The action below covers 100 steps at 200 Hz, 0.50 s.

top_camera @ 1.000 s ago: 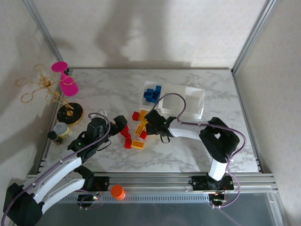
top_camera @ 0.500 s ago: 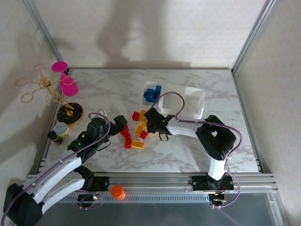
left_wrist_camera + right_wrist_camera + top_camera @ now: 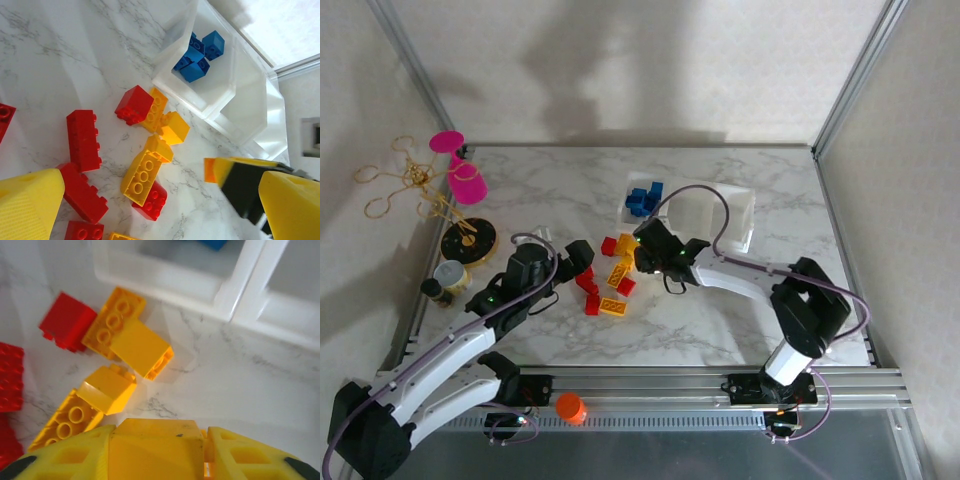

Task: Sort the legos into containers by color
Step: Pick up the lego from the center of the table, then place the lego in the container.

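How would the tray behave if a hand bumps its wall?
The tray looks thin-walled and holds only a few blue bricks, so it is probably light. On the smooth marble table it would likely slide rather than tip, since it sits low and wide.

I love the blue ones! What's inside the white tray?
Blue legos sit piled in one end compartment of the tray. The other two look empty, though a cable crosses above and hides a strip.
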Motion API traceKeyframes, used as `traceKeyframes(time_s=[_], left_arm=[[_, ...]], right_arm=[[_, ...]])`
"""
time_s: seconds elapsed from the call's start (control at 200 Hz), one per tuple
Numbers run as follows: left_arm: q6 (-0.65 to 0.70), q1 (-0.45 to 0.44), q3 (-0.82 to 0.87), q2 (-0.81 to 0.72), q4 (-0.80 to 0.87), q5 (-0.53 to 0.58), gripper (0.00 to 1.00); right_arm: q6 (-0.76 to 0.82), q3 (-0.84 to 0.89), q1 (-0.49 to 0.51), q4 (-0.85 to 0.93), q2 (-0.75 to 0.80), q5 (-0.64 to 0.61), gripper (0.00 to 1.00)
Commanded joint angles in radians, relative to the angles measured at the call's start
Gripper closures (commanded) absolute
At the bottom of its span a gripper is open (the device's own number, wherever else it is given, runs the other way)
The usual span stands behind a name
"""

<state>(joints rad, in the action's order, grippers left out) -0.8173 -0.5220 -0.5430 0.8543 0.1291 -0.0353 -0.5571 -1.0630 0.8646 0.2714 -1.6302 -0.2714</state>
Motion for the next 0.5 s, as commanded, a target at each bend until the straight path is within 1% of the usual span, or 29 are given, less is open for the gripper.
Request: traceKeyframes(time_s=[0.0,0.225,0.235,0.3,0.496], left_arm=[[0.034,-0.009,-0.048,0.024,-0.033,-0.024,0.00],[0.052,-0.010,-0.081,0.073,-0.066,-0.031,0.00],[0.052,-0.011,-0.082,0.076,-0.068,-0.033,0.00],[0.056,-0.010,-0.094,0.100,-0.080,-0.039,0.00],[0.055,-0.011,-0.124,0.144,-0.100,-0.032,0.00]], right_arm=[[0.018,-0.014,-0.051,0.044,0.052,-0.052,0.60],[0.078,-0.076,-0.165,0.037,0.060,-0.084,0.60],[0.081,-0.078,-0.186,0.035,0.058,-0.086,0.60],[0.097,-0.098,-0.228,0.018,0.041,-0.080,0.60],[0.147,-0.178,-0.295,-0.025,-0.057,-0.086,0.60]])
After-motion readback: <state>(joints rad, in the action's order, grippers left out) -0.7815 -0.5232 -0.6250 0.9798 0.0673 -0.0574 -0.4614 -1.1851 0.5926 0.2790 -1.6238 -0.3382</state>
